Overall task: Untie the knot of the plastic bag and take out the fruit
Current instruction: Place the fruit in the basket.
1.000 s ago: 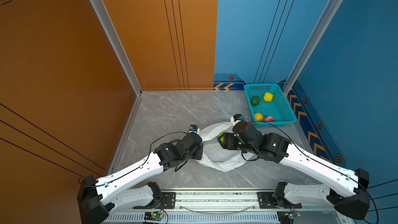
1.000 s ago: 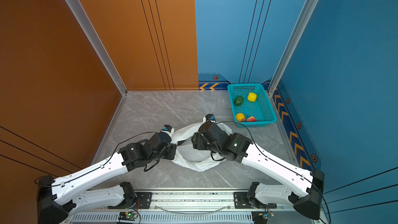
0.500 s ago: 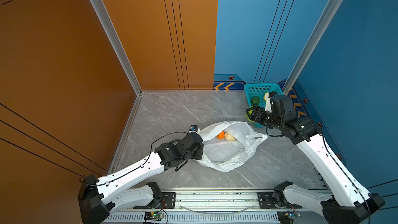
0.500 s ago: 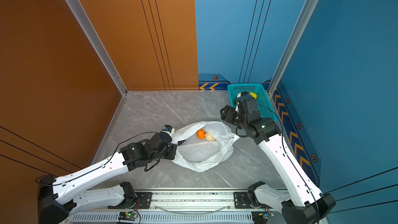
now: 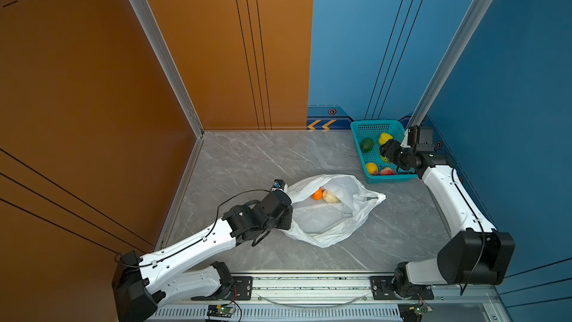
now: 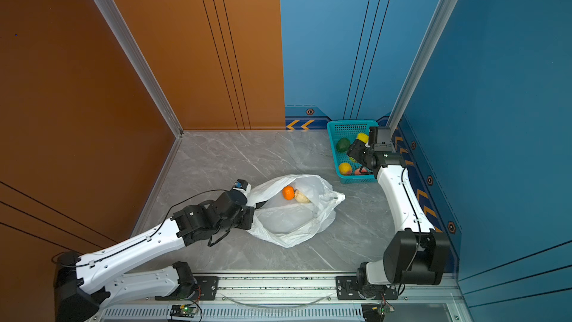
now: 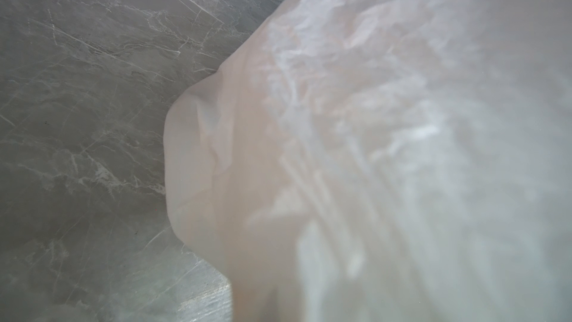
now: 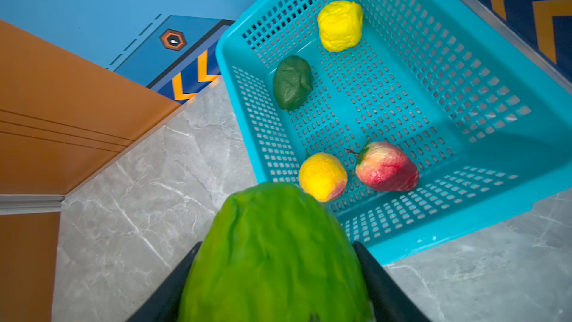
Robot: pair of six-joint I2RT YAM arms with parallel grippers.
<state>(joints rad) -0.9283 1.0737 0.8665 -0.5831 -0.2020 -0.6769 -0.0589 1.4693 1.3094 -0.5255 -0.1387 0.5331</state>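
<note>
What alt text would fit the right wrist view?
The right gripper grips a bright green fruit that fills the foreground. Beyond it, a teal basket on the grey table holds four fruits: yellow, dark green, yellow-orange and red.

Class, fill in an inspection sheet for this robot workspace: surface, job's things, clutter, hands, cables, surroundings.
surface: grey marble tabletop.
job's things: plastic bag lies open, orange fruit and cream fruit inside; teal basket holds dark green fruit, yellow fruit, yellow-orange fruit, red fruit.
clutter: nothing seen.
hands: left hand shut on the bag's edge; right hand shut on bright green fruit at the basket.
cables: black cable loops above left arm.
surroundings: orange wall, blue wall.
</note>
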